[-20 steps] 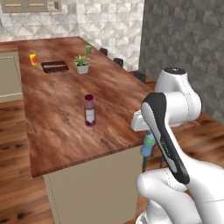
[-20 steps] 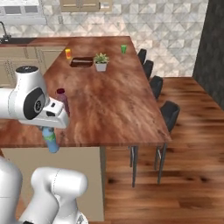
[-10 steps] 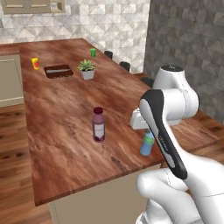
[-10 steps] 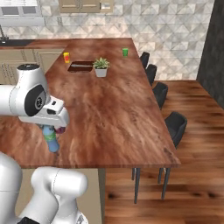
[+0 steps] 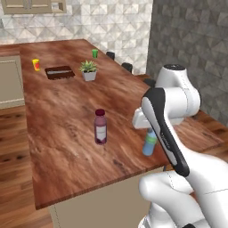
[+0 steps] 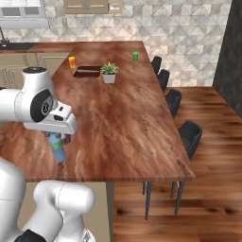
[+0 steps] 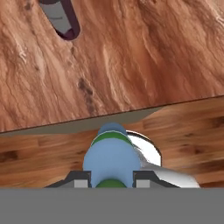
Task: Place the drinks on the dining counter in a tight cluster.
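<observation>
My gripper (image 5: 150, 132) is shut on the small light-blue bottle (image 5: 149, 143) with the green cap, gripping it near the top. The bottle hangs upright just off the front right part of the dining counter (image 5: 58, 107), close to its near edge. In the hand view the light-blue bottle (image 7: 111, 158) sits between the fingertips (image 7: 80, 179), with the counter's edge just past it. The stout purple-capped bottle (image 5: 100, 127) stands on the counter to the left of the held one, a short way off. The right base view has the gripper (image 6: 56, 138) above the light-blue bottle (image 6: 59, 151).
At the counter's far end stand a potted plant (image 5: 89, 70), a dark tray (image 5: 59, 72), an orange cup (image 5: 36, 64) and a green cup (image 5: 95, 53). Dark chairs (image 6: 189, 134) line the counter's right side. Wood floor lies beyond the near edge.
The whole picture has shifted: the base has driven closer and the counter looms nearer. The light-blue bottle stays in the gripper, still hanging just off the counter's near edge.
</observation>
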Tool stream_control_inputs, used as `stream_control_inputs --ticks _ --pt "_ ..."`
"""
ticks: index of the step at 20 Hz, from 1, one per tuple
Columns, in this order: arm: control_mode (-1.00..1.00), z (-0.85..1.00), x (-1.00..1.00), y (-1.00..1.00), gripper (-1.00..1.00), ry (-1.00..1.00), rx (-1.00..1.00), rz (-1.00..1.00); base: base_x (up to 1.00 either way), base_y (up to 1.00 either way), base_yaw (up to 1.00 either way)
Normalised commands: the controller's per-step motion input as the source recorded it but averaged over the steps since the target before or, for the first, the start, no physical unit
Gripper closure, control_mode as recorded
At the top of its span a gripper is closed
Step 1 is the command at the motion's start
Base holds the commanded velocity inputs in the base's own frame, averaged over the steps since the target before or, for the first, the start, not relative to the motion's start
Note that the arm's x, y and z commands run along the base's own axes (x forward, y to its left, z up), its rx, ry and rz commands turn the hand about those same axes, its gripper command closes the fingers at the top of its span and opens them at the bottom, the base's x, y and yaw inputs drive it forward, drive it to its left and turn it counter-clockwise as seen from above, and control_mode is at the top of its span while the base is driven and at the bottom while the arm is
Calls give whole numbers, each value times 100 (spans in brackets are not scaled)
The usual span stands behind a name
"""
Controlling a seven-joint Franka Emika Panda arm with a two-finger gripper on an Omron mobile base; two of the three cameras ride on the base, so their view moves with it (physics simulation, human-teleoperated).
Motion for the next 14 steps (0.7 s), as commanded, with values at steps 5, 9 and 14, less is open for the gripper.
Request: stream_control_inputs --ticks 5,9,14 --pt "-100 5 48 -42 100 4 0 11 0 0 0" --pt "-100 0 22 -18 100 0 0 12 0 0 0" --pt "-100 0 14 0 100 0 0 11 0 0 0"
